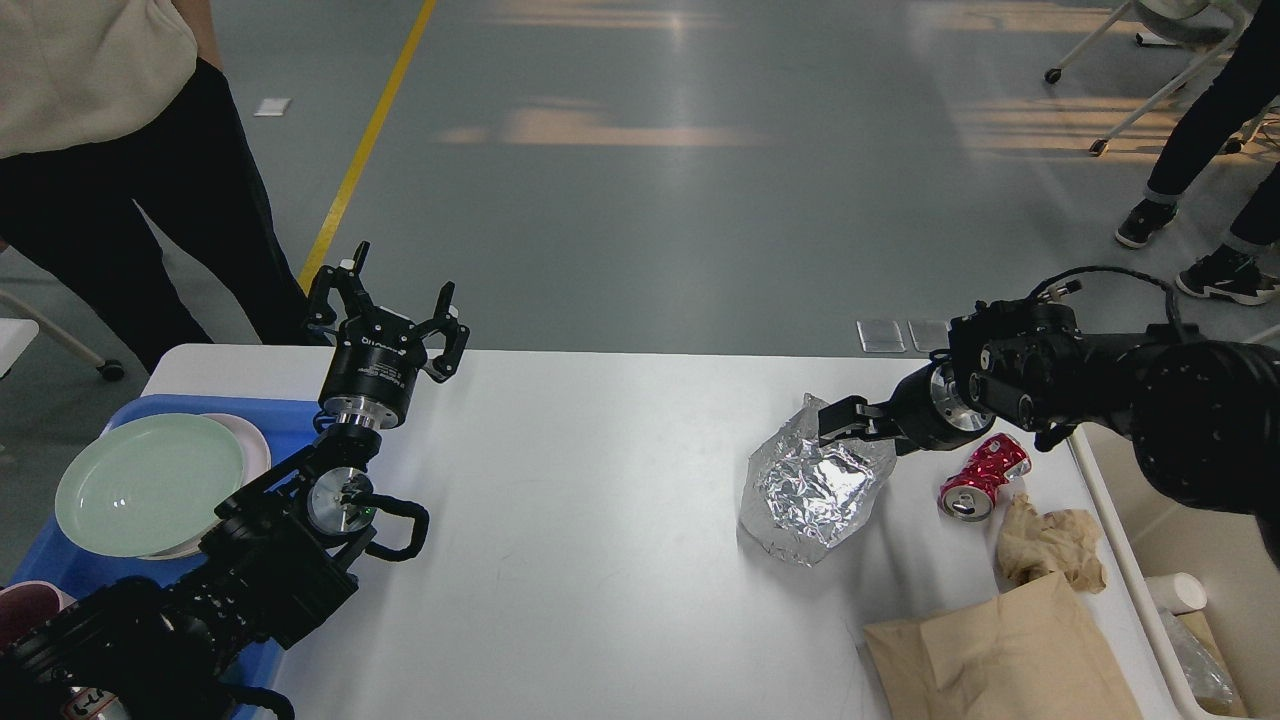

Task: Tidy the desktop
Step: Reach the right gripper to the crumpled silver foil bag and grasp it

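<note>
The white desktop (600, 500) spans the head view. On its right side lie a crumpled foil container (812, 488), a crushed red can (985, 475), a wad of brown paper (1050, 545) and a flat brown paper bag (1000, 655). My right gripper (838, 420) comes in from the right and sits at the foil's upper right rim; its fingers are dark and seen side-on, so their spacing is unclear. My left gripper (388, 300) points up over the table's far left edge, open and empty.
A blue tray (295, 425) at the left holds a pale green plate (150, 485) stacked on another plate. A cream bin (1190, 480) with some trash stands off the right edge. A person (110, 150) stands at the far left corner.
</note>
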Robot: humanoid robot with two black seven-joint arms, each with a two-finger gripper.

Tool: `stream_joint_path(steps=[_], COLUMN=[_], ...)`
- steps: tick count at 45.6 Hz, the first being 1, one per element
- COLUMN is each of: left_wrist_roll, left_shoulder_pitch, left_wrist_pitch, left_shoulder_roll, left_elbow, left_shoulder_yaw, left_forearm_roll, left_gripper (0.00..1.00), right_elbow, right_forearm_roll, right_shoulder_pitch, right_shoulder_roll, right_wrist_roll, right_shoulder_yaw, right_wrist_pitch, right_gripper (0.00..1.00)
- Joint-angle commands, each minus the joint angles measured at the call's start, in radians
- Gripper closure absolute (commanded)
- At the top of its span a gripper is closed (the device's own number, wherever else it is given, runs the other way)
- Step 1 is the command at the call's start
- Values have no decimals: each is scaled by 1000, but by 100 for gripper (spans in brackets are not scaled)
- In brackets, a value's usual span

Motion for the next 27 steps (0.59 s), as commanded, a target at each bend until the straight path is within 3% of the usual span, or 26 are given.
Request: stream_joint_path(steps=[1,21,27], left_wrist_roll=[0,0,0], left_shoulder_pitch=[0,0,0], left_wrist_pitch=[0,1,0], left_shoulder_roll=[0,0,0], left_elbow=[0,0,0], left_shoulder_yaw=[0,0,0], left_forearm_roll=[1,0,0], left_gripper=[4,4,4], right_elbow=[2,-13,-13], right_forearm_roll=[-5,-12,-14], right_shoulder_pitch=[-10,-117,-143], right_shoulder_roll=[-13,-15,-13], right_wrist_roll=[0,0,0], right_shoulder_yaw=[-5,18,18], right_wrist_pitch=[21,5,-68], right_gripper=[0,0,0])
